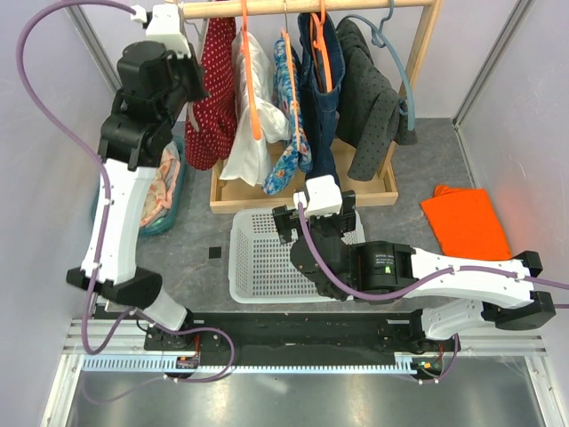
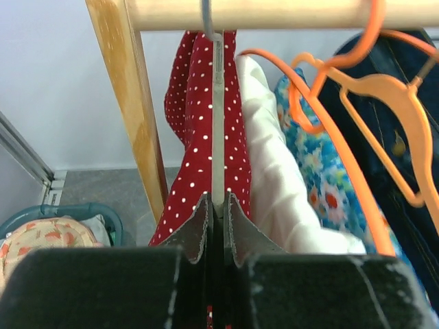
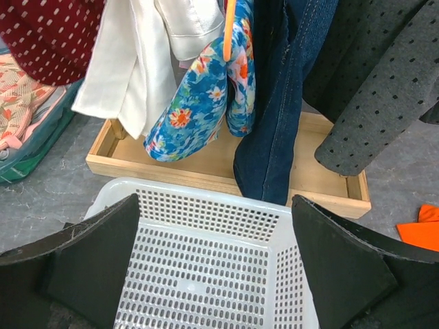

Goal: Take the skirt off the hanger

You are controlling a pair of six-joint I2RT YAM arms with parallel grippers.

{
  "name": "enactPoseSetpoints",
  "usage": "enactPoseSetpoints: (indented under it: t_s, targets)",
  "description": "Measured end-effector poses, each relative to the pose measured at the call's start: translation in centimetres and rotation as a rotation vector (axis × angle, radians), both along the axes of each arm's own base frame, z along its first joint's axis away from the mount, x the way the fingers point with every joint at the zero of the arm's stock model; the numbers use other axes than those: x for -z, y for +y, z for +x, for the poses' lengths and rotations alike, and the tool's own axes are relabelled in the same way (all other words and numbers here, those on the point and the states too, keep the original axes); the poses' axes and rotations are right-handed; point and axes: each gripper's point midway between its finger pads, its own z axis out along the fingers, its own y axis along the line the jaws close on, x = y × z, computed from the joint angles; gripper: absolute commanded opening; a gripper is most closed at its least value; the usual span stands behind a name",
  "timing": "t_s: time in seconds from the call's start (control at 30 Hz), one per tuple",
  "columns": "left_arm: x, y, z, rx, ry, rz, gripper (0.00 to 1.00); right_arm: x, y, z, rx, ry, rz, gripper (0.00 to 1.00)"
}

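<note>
A red skirt with white polka dots (image 1: 213, 98) hangs on a grey hanger (image 2: 217, 103) at the left end of the wooden rod (image 1: 302, 7). It also shows in the left wrist view (image 2: 195, 144) and at the top left of the right wrist view (image 3: 48, 34). My left gripper (image 2: 218, 205) is high up by the rod (image 2: 260, 12), shut on the grey hanger's stem, with the skirt draped on both sides of it. In the top view it (image 1: 194, 34) sits just left of the skirt. My right gripper (image 3: 216, 226) is open and empty, well above the white basket (image 3: 199, 205).
A white garment (image 1: 253, 107), a blue floral one (image 1: 289, 133), denim (image 1: 322, 98) and a grey dotted top (image 1: 373, 98) hang to the right on orange and blue hangers. The wooden rack base (image 1: 373, 196), a white basket (image 1: 249, 267), a teal bin (image 1: 164, 191) and an orange cloth (image 1: 464, 221) lie below.
</note>
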Motion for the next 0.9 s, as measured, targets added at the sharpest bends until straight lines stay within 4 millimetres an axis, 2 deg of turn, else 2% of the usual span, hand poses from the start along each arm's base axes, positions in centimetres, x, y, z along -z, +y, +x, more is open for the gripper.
enactPoseSetpoints:
  t_s: [0.07, 0.13, 0.33, 0.5, 0.6, 0.67, 0.8, 0.9]
  targets:
    - [0.5, 0.1, -1.5, 0.023, 0.017, 0.010, 0.02, 0.0, 0.1, 0.0, -0.001, -0.001, 0.002, 0.98]
    - [1.0, 0.5, -3.7, 0.050, 0.027, 0.026, 0.02, -0.1, 0.1, 0.0, -0.001, -0.003, 0.001, 0.98]
    - [2.9, 3.2, -13.2, 0.117, 0.019, 0.085, 0.02, 0.1, 0.5, 0.1, -0.002, -0.005, -0.008, 0.98]
    - [2.8, 3.6, -19.7, 0.233, -0.036, 0.111, 0.02, 0.2, 1.0, 0.4, -0.006, 0.009, 0.025, 0.98]
    - [3.0, 2.8, -22.8, 0.341, -0.042, 0.114, 0.02, 0.5, 2.7, 0.6, -0.080, 0.056, 0.091, 0.98]
    - [3.2, 2.0, -24.1, 0.413, -0.032, 0.114, 0.02, 0.7, 4.6, 0.5, -0.163, 0.096, 0.147, 0.98]
    - [4.4, 0.4, -25.5, 0.532, 0.018, 0.111, 0.02, 1.1, 9.3, -1.3, -0.372, 0.166, 0.254, 0.98]
    - [5.3, 0.0, -26.1, 0.568, 0.054, 0.109, 0.02, 1.8, 12.0, -3.1, -0.516, 0.202, 0.312, 0.98]
